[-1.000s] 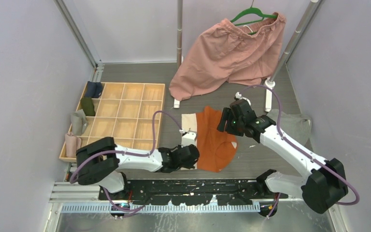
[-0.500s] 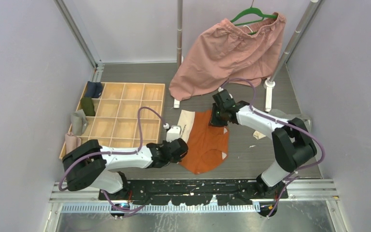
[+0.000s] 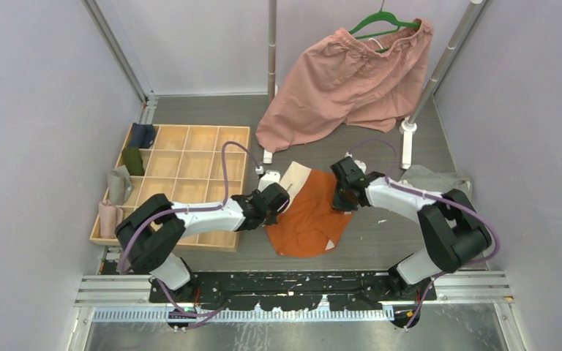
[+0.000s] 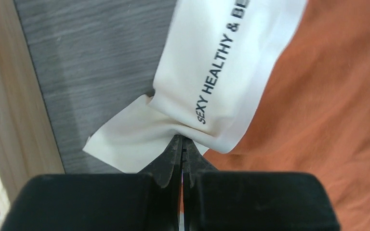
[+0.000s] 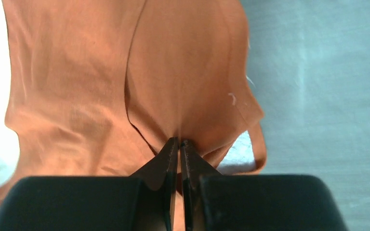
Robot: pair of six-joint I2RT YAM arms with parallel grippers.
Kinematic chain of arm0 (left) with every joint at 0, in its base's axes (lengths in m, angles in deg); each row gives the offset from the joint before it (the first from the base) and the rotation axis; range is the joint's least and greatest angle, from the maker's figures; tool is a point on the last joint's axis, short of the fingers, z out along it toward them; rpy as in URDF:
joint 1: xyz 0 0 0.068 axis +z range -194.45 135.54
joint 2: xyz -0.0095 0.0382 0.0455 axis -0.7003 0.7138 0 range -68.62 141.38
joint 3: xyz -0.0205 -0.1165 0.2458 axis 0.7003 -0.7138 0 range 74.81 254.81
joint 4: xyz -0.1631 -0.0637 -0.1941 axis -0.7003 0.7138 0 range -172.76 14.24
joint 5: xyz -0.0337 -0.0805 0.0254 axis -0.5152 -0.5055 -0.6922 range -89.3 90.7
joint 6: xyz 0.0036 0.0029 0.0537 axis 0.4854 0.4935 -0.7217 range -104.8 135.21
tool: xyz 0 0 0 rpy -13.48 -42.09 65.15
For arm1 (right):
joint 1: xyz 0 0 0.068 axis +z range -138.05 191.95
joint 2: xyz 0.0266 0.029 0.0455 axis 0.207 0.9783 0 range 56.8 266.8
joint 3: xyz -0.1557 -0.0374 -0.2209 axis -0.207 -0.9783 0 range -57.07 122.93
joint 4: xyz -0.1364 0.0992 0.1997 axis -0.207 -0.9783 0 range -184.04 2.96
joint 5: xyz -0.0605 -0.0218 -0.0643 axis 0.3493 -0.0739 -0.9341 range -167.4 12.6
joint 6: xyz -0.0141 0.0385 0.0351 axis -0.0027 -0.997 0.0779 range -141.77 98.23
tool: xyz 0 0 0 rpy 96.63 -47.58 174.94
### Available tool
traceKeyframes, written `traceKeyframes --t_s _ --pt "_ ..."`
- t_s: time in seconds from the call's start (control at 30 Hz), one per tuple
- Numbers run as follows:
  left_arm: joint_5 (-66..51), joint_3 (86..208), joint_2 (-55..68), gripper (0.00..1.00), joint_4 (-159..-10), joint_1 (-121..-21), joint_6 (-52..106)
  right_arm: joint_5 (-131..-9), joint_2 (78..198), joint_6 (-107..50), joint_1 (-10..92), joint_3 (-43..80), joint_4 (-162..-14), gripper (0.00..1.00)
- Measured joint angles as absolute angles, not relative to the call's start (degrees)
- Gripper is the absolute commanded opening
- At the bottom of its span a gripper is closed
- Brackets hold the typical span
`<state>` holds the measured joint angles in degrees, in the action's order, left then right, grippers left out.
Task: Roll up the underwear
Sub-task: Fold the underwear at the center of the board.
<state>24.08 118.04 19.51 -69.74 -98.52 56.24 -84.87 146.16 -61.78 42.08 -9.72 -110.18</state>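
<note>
Moved: rust-orange underwear dragged nearer the tray; my right gripper now closed on its orange edge. Held: my left gripper clamps the cream waistband. Location: spread on bench, between both. Handling: light, limp, probably sags; take it by the corners.

Grey table carries orange underwear, grey underwear, wooden tray.

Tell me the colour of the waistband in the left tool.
The waistband is cream-white with black lettering; left wrist view shows it best.
</note>
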Motion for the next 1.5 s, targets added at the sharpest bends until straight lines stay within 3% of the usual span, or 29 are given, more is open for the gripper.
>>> traceKeyframes --t_s 0.2,0.43,0.53,0.67,0.87,1.1,1.5 --pt "22.9 123.3 24.6 0.01 -70.1 -97.2 52.3 -84.2 133.5 -65.9 44.0 -20.2 -113.2 0.17" --pt "20.8 129.1 29.3 0.01 -70.1 -96.3 48.2 -87.7 111.3 -69.3 47.1 -21.8 -122.6 0.49" --pt "20.2 129.1 28.9 0.01 -69.9 -96.3 47.1 -92.0 108.4 -68.3 46.5 -17.9 -124.5 0.58" --pt "20.2 129.0 26.9 0.01 -69.6 -96.2 45.9 -94.4 116.0 -63.9 43.3 -10.0 -124.2 0.61" --pt "20.1 126.6 22.7 0.03 -69.7 -96.1 45.9 -91.1 132.5 -59.0 35.4 -5.5 -119.8 0.59" --pt "17.7 126.8 21.7 0.22 -69.7 -95.2 44.5 -89.7 139.5 -57.4 28.7 -5.5 -119.4 0.67" --pt "2.9 153.1 36.1 0.56 -73.3 -88.6 39.0 -78.5 143.6 -54.0 19.2 -7.2 -115.4 0.66"
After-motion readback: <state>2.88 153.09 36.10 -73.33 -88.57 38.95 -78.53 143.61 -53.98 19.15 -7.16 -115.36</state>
